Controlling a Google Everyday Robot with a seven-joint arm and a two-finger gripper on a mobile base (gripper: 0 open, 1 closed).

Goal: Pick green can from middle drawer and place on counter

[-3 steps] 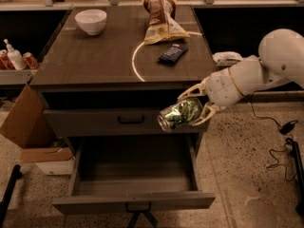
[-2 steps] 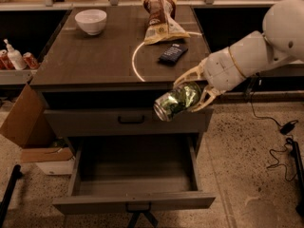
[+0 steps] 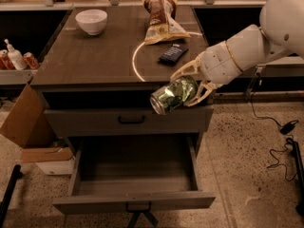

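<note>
The pincer (image 3: 185, 90) is clamped round the green can (image 3: 172, 96) — tilted, silver end down-left — at the counter (image 3: 95, 56) edge.

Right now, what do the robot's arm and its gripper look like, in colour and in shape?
The arm is glossy white, built of thick rounded segments, with a thin tan ring near the wrist. The gripper, shut on the green can in front of the counter's right front edge, has two slim, curved, cream fingers. No cables show on it.
</note>
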